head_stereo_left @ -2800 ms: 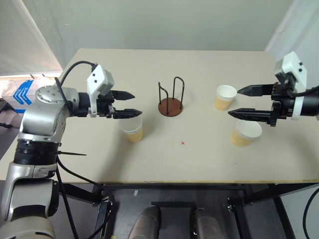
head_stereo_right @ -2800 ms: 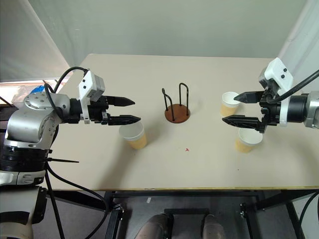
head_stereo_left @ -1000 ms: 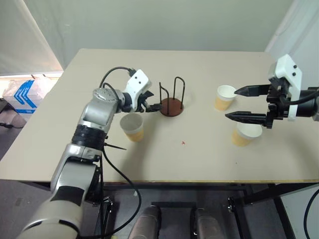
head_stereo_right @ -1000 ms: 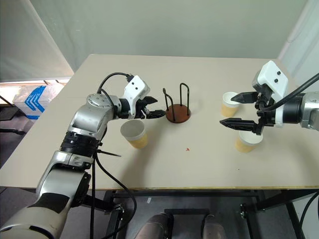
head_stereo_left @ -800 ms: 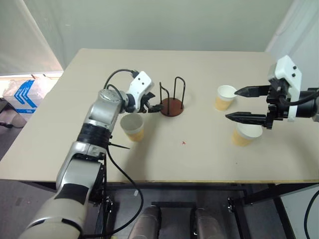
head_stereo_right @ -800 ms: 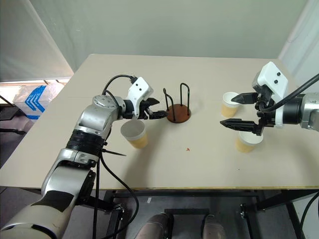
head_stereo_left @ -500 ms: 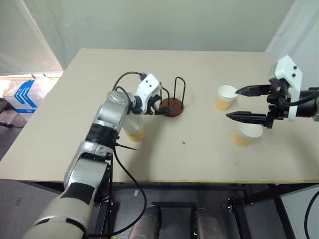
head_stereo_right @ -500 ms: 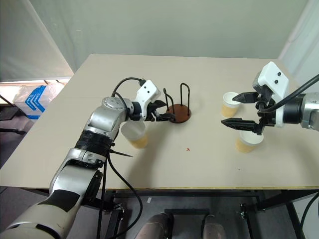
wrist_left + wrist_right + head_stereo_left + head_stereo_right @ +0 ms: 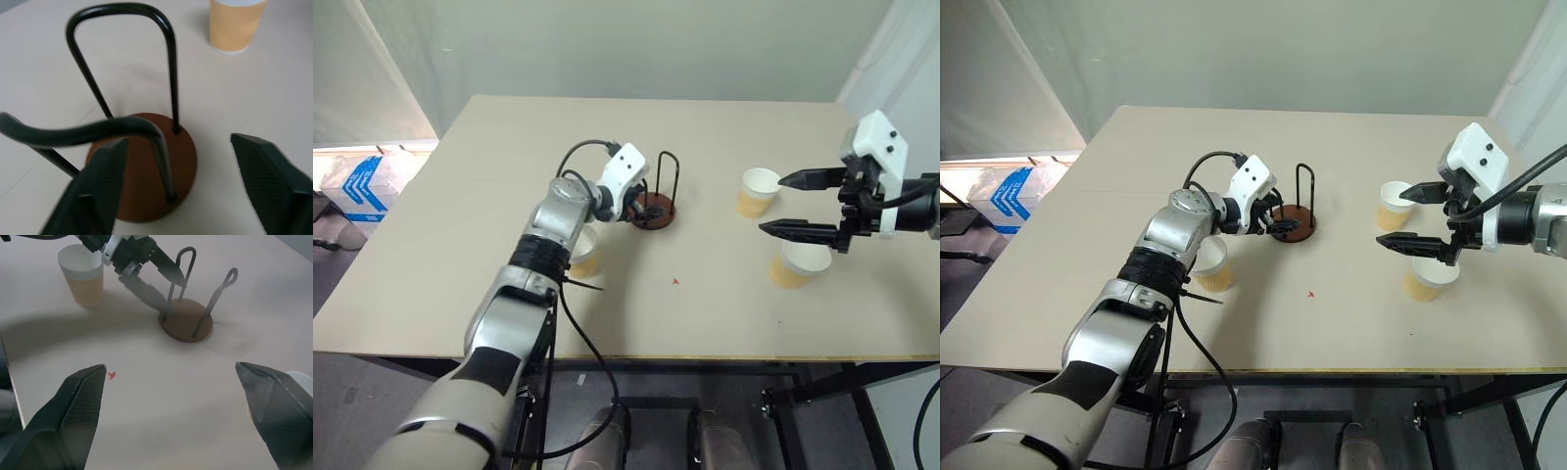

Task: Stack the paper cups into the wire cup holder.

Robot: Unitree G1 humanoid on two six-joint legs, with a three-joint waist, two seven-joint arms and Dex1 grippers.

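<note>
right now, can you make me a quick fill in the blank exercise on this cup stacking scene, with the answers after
1. The number of paper cups standing on the table is ____.
2. The left gripper has its fingers on either side of the near wire loop of the ____.
3. The base of the wire cup holder holds ____ cups.
4. The right gripper hovers over the two cups on the robot's ____ side.

Missing words: three; wire cup holder; no; right

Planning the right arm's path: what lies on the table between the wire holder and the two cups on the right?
Bare tabletop between the wire holder and the two cups, as the head views show.
</note>
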